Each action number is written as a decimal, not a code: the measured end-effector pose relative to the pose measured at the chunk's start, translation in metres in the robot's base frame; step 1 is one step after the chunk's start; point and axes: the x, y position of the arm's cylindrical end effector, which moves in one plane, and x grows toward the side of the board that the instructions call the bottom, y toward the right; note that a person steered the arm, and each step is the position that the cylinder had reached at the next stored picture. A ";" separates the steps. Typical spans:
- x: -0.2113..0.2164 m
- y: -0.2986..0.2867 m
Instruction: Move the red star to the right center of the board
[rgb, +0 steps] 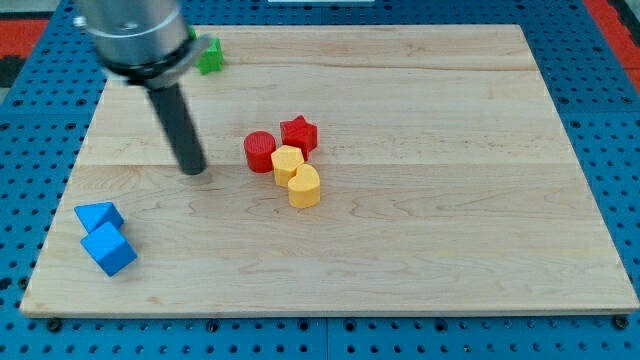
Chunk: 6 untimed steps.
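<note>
Two blue blocks (104, 236) lay nearest the camera, at the pale wooden board's (450, 240) lower-left corner; blue pegboard surrounded the board. Red star (298, 134): glossy, thick, no long axis, just left of the board's centre, touching a red cylinder (260, 151) and yellow blocks (296, 174). My tip (193, 170), a bare rod without fingers, stood left of the cylinder, apart. Green block (209, 56): top-left edge.
</note>
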 end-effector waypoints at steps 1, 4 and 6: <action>-0.025 0.053; -0.055 0.168; -0.083 0.223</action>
